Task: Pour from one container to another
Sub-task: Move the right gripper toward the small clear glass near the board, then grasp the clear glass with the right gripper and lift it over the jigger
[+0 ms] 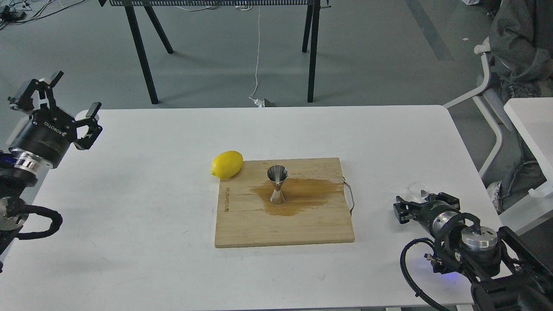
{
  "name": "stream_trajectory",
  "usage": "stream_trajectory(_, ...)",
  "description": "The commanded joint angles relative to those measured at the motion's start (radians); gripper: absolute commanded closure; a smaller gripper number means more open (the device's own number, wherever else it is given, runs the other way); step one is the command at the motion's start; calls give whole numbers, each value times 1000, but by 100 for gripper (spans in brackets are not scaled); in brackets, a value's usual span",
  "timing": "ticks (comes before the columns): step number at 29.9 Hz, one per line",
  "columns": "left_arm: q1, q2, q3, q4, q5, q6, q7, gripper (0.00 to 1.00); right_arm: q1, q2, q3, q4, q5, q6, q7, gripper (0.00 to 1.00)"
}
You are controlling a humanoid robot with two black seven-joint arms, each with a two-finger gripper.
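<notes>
The steel jigger (277, 185) stands upright on the wooden cutting board (302, 229), in the middle of a brown wet patch (311, 192). The small clear cup (418, 189) sits on the white table (142, 207) near its right edge, well away from the board. My right gripper (422, 203) lies low just in front of the cup, its dark fingers closing on it. My left gripper (69, 99) hovers open and empty over the table's far left edge.
A yellow lemon (227, 164) rests against the board's back left corner. The board has a metal handle loop (350, 198) on its right side. A white chair (488, 99) and a seated person (518, 47) are off the table's right side.
</notes>
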Motion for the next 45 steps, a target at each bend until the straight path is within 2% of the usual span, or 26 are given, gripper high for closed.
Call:
stream_trajectory(1, 1, 0, 0, 1, 0, 0, 0, 5, 0, 0, 0, 0, -5, 0, -1, 39)
stream_trajectory(14, 1, 0, 0, 18, 0, 0, 0, 5, 0, 1, -1, 2, -22, 28, -1, 56)
stream_trajectory(25, 5, -2, 0, 30, 0, 0, 0, 4, -3, 0, -5, 28, -40, 28, -1, 58)
stream_trajectory(31, 5, -17, 0, 30, 0, 0, 0, 4, 21, -8, -34, 158, -88, 14, -1, 59)
stream_trajectory(37, 3, -23, 0, 30, 0, 0, 0, 4, 99, -14, -55, 279, -244, -10, -15, 59)
stream_trajectory(40, 5, -23, 0, 30, 0, 0, 0, 4, 152, -12, -107, 302, -332, -11, -33, 59)
stream_trajectory(45, 5, -23, 0, 30, 0, 0, 0, 4, 250, -12, -214, 310, -415, -3, -36, 59)
